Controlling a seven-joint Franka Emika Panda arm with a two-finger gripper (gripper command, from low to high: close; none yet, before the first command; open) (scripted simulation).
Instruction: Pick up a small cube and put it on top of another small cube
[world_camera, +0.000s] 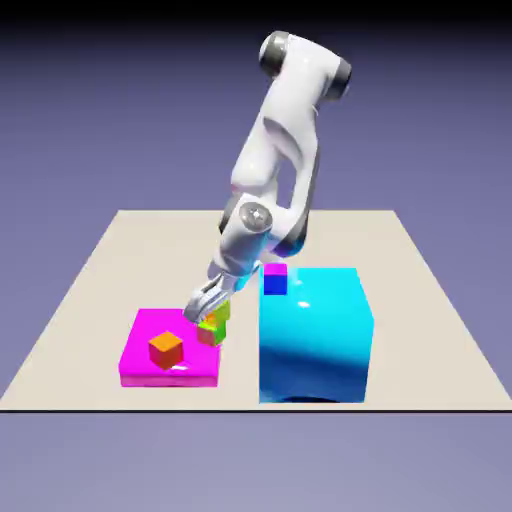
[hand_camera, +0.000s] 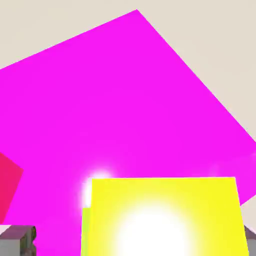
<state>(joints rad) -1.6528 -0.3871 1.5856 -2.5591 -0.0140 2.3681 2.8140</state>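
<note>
On the exterior view's left you have the magenta slab (world_camera: 140, 362) with an orange cube (world_camera: 166, 349) sitting on it, well clear of the work. Just right of that, at the slab's far-right corner, the green cube (world_camera: 212, 333) rests on the slab with the yellow cube (world_camera: 214, 318) on top of it, so the stack looks made. The gripper (world_camera: 207, 304) sits right over that pair, its fingers spread to either side of the yellow cube. In the hand view the yellow cube (hand_camera: 165, 217) fills the lower middle, and a grey fingertip (hand_camera: 17, 239) shows off to the left of it with a sliver of magenta between, so you can read the jaws as wide apart and holding nothing. Further right stand the tall cyan block (world_camera: 315, 335) and, on top of it, a small blue cube (world_camera: 275, 281); neither is involved. What seems left for you is to lift the hand straight off without nudging the yellow cube, and to check that it sits square.
</note>
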